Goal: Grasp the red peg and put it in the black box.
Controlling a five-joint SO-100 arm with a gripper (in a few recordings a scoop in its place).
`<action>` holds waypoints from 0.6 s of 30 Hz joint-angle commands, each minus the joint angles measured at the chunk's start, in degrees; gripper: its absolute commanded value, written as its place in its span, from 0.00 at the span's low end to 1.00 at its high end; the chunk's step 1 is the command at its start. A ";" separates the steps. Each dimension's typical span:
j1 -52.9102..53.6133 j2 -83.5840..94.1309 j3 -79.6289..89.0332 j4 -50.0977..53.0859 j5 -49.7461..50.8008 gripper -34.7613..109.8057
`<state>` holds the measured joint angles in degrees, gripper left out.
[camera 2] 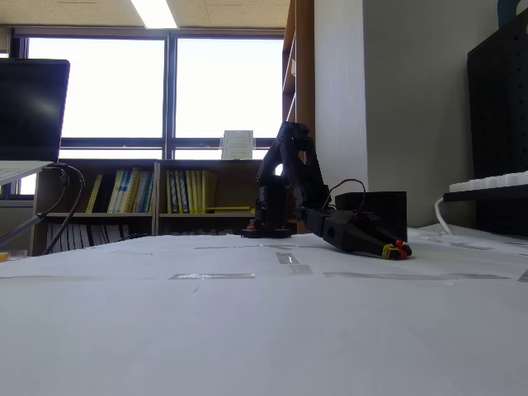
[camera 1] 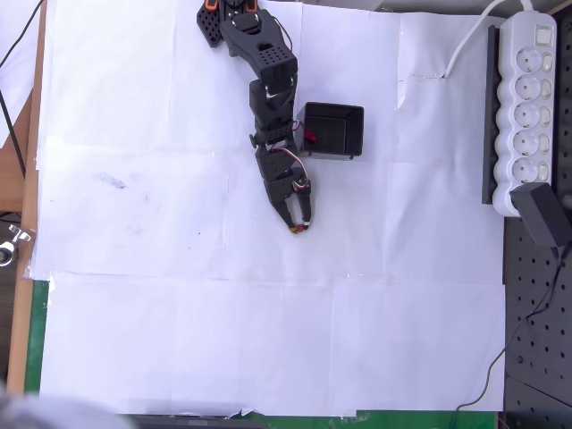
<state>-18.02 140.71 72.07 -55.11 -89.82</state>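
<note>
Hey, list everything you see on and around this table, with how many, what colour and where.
Tiny dark-red peg: one, dark red, in the black box.
Small square black plastic box: one, black, right of the arm in the overhead view.
White paper sheets: several, white, taped over the table.
White power strip: one, white, right edge.
Black power adapter: one, black, below the strip.
Long narrow black rail: one, black, beside the strip.
Gripper: one, black arm, jaws lowered, empty.

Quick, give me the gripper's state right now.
Gripper: low at the paper-covered table, fingers closed with nothing held; the black box sits apart, beside the arm.
</note>
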 commanded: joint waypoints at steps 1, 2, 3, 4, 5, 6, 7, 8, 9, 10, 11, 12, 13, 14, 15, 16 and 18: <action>0.79 -6.15 1.58 6.50 2.64 0.24; 1.23 -8.88 2.46 11.95 3.96 0.24; 1.76 -11.69 4.13 19.16 5.19 0.24; 2.11 -14.24 6.68 27.25 6.86 0.24; 2.46 -16.96 10.55 37.18 9.05 0.24; 2.72 -18.90 15.64 47.64 11.43 0.24; 3.08 -20.13 21.88 58.89 13.80 0.24; 3.16 -20.21 29.62 70.58 15.73 0.24; 3.25 -19.69 37.79 81.12 17.84 0.24; 3.34 -19.16 44.30 89.82 18.90 0.24; 3.34 -19.25 48.78 96.42 19.16 0.24; 3.25 -19.51 52.65 102.74 19.95 0.24; 3.25 -19.95 56.16 108.37 20.21 0.24; 3.08 -20.65 58.89 112.94 20.57 0.24; 2.81 -21.45 60.82 116.54 21.01 0.24; 2.55 -22.41 62.05 119.18 21.27 0.24; 1.76 -24.87 62.67 123.57 21.27 0.24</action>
<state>-14.77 126.74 125.16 55.55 -68.55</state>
